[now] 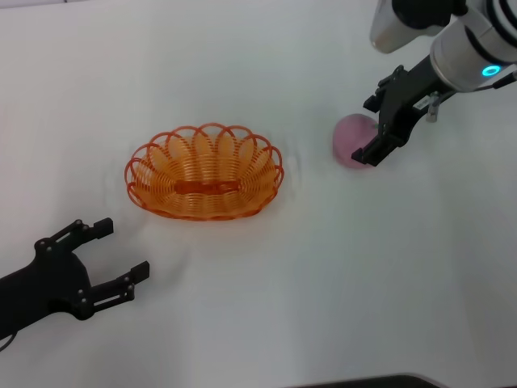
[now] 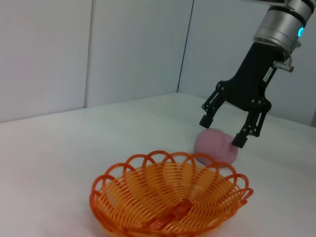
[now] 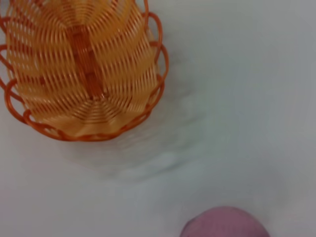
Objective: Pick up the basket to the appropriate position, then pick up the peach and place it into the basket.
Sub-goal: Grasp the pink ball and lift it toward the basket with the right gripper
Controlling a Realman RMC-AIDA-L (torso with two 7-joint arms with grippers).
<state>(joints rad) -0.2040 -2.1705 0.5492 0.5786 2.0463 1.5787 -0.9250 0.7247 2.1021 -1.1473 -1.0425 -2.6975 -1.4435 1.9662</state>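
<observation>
The orange wire basket (image 1: 202,158) stands empty on the white table, left of centre in the head view, and also shows in the left wrist view (image 2: 168,197) and the right wrist view (image 3: 84,69). To its right lies the pale pink peach (image 1: 350,139) (image 2: 212,145) (image 3: 224,224). My right gripper (image 1: 373,129) (image 2: 222,132) hangs open just over the peach, one finger on either side of its top. At the near left my left gripper (image 1: 125,249) is open and holds nothing, a short way in front of the basket.
A plain white tabletop (image 1: 266,283) spreads around both things. In the left wrist view, pale wall panels (image 2: 98,49) rise behind the table.
</observation>
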